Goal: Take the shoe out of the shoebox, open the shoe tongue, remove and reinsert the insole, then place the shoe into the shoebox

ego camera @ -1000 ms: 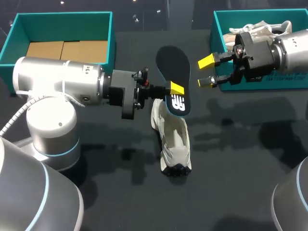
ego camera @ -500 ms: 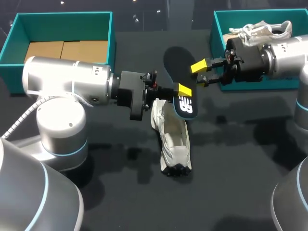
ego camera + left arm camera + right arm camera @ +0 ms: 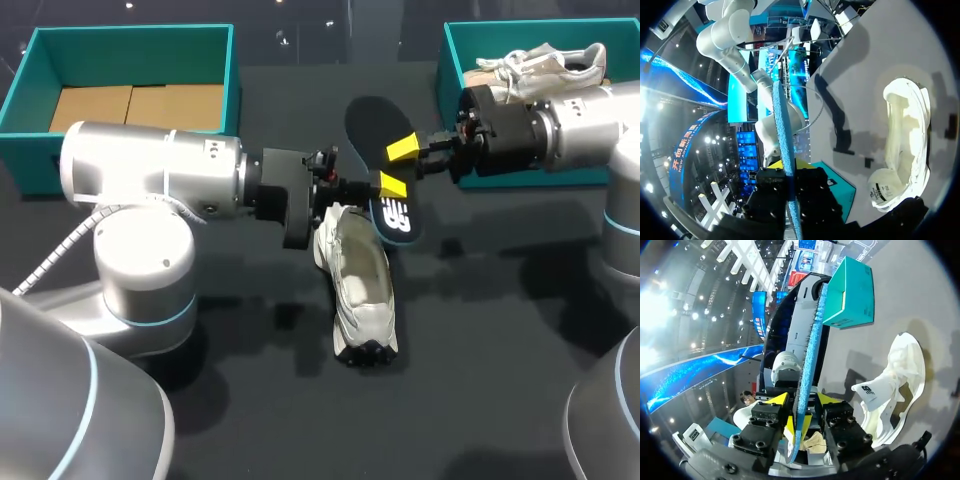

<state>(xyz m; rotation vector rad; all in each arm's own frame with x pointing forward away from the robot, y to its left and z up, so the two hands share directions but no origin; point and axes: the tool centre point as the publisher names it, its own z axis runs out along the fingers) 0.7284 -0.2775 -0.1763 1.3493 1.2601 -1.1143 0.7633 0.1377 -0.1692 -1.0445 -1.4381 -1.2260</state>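
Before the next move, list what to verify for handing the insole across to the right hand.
1. Left hand shut on the insole, holding it above the table: ok.
2. Insole's edge sits between the right hand fingers: ok.
3. Right hand closed on the insole: not ok, a gap shows on each side.
4. Shoe lying on the table, below the insole: ok.
5. Shoe opening wide enough for reinsertion: cannot tell.

The insole (image 3: 781, 145) stands edge-on, clamped between the left gripper (image 3: 790, 172) fingers; beside it the white shoe (image 3: 905, 145) lies on the table (image 3: 865, 55)
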